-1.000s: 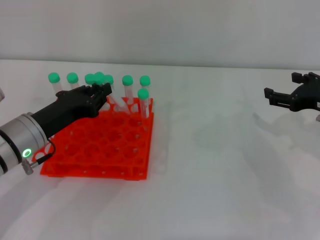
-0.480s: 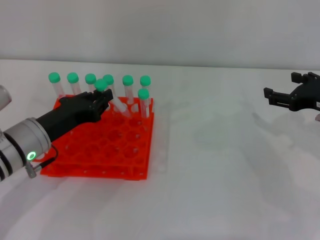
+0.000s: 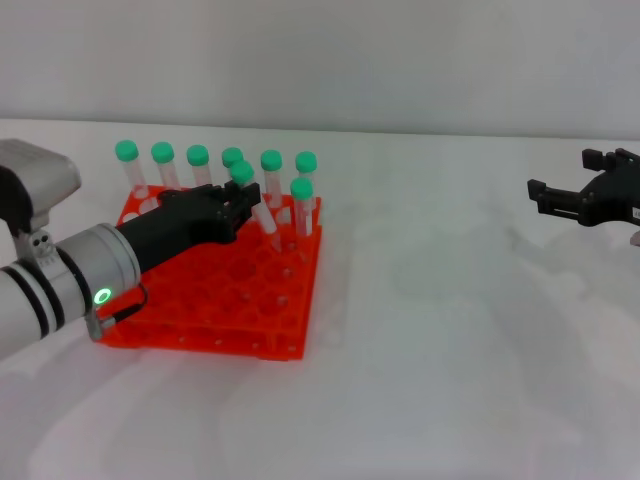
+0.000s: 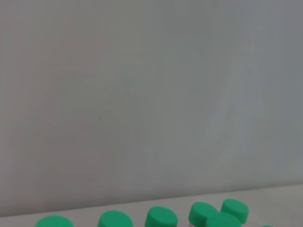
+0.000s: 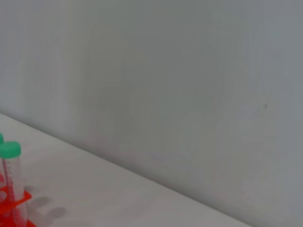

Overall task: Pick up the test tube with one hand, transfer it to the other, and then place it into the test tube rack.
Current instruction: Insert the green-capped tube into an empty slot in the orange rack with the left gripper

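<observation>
Wall (image 3: 320, 55), pale grey and plain, fills the far side of the scene and meets the table (image 3: 450, 380) along a straight seam. The table is a white, matte surface with faint grey smudges and soft shadows, and it spreads across the whole near part of the head view.

On its left half sits the test tube rack (image 3: 270, 320), bright orange-red, two-tiered, with a grid of round holes. Along the rack's far edge a row of green-capped tubes (image 3: 198, 156) stands upright, and one more stands in the rack's far right corner, just nearer than the row.

The left arm, silver-white with black bands and a green light ring, reaches in from the near left over the rack. Its black left gripper (image 3: 235, 205) hovers above the far rows, fingers closed around the test tube (image 3: 256, 205), which leans with its green cap tilted to the left and its tapered tip pointing down toward the holes just left of the corner tube.

The right gripper (image 3: 590, 195) hangs well apart at the far right edge, above the table, its black fingers spread and holding nothing.
</observation>
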